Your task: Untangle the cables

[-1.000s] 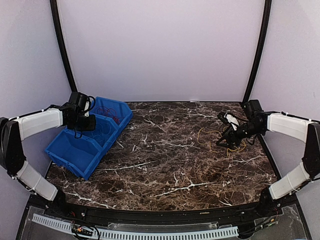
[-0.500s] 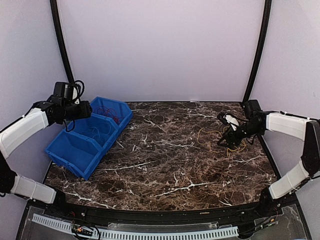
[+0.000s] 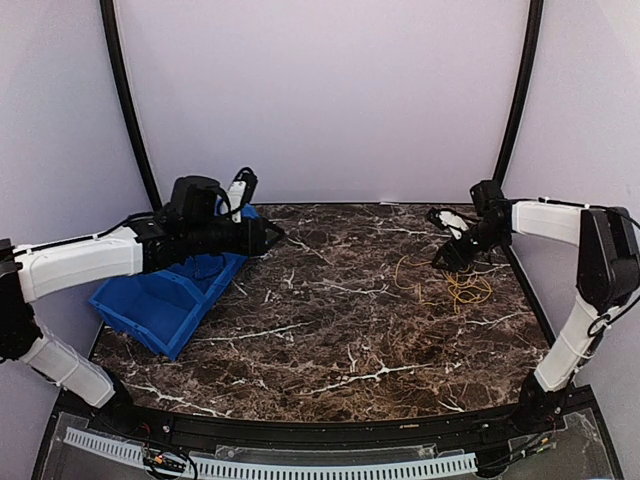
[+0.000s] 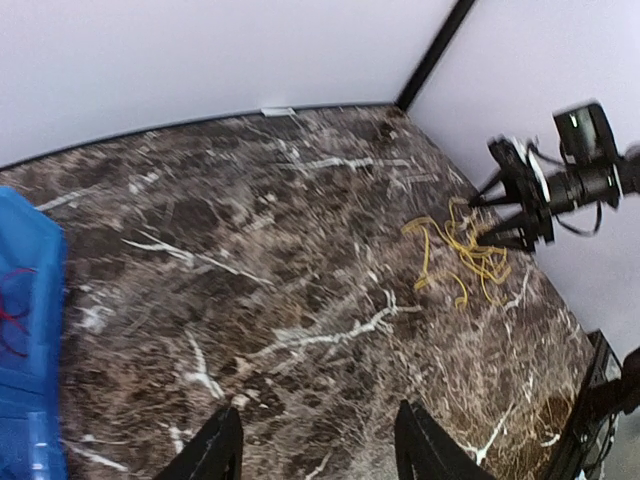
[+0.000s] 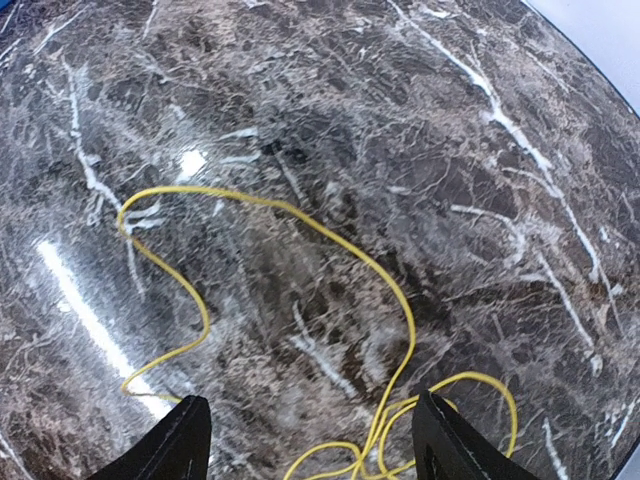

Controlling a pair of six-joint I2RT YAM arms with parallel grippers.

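A yellow cable (image 3: 455,282) lies in loose loops on the marble table (image 3: 340,320), at the right. My right gripper (image 3: 441,240) hovers open just above and behind these loops. In the right wrist view the yellow cable (image 5: 335,245) runs across the table between the right gripper's (image 5: 315,445) spread fingers, held by neither. My left gripper (image 3: 272,237) reaches past the blue bin (image 3: 150,305), over the table, open and empty. The left wrist view shows the left gripper (image 4: 320,450) above bare marble, the yellow cable (image 4: 462,252) far off, and a red cable (image 4: 12,312) in the bin (image 4: 25,400).
The blue bin sits at the table's left edge, partly under my left arm. Black frame posts (image 3: 125,100) stand at both back corners before white walls. A perforated white rail (image 3: 270,467) runs along the near edge.
My left arm has swung right from over the bin, and its gripper has opened, now over the table. My right gripper has drawn back from the yellow loops.
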